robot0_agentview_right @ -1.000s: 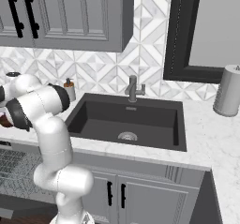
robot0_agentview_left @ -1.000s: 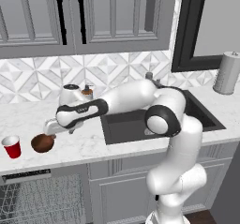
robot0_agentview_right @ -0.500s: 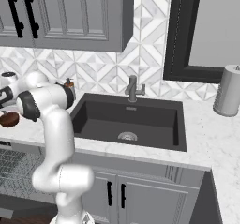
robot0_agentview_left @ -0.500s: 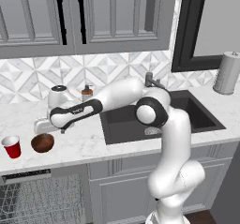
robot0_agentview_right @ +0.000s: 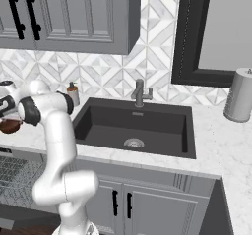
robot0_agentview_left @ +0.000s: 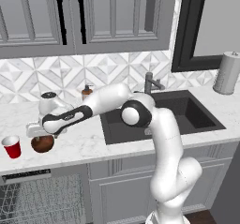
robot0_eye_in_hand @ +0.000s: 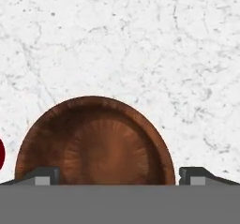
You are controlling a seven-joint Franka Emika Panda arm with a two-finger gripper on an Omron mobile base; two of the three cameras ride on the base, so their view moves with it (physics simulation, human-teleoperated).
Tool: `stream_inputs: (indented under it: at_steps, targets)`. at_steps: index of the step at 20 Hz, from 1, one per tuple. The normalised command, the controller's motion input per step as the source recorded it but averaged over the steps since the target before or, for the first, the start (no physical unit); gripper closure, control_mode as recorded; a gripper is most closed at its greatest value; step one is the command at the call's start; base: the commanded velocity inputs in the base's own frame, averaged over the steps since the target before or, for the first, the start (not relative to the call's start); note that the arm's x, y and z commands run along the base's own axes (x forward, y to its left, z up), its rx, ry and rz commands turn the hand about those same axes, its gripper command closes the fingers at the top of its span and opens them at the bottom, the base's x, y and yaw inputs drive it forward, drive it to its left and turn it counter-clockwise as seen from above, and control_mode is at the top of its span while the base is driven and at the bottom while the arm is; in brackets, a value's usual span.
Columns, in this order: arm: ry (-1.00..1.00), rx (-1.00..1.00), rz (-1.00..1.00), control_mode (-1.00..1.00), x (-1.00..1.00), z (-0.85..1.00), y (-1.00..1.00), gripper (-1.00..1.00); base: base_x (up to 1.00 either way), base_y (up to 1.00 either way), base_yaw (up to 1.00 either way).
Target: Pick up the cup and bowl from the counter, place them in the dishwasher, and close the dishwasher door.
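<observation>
Hand view looked straight down on the bowl (robot0_eye_in_hand: 96, 141), sitting on the counter (robot0_eye_in_hand: 140, 40). The hand (robot0_eye_in_hand: 117, 176) was spread wide, fingertips (robot0_eye_in_hand: 44, 175) flanking its rim, gripping nothing. Cup (robot0_agentview_left: 11, 146) stood just beside.

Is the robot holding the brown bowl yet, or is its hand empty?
Empty. The end effector is open above the bowl, one fingertip at each side of the rim. The bowl sits on the counter.
</observation>
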Motion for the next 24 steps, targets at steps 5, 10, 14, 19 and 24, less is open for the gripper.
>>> stream_inputs:
  at_steps: [5, 10, 14, 19, 24]
  targets:
    - [0.06, 0.00, -0.16, -1.00, 0.11, -0.37, 0.22, -1.00, 0.00, 0.00, 0.00]
    - [0.08, 0.00, -0.17, -1.00, -0.05, -0.54, -0.18, -1.00, 0.00, 0.00, 0.00]
    - [0.05, 0.00, -0.11, -1.00, -0.27, -0.56, -0.23, -1.00, 0.00, 0.00, 0.00]
    - [0.00, 0.00, -0.01, -1.00, -0.06, -0.41, -0.01, -1.00, 0.00, 0.00, 0.00]
    - [0.03, 0.00, 0.00, -1.00, 0.00, -0.25, 0.00, 1.00, 0.00, 0.00, 0.00]
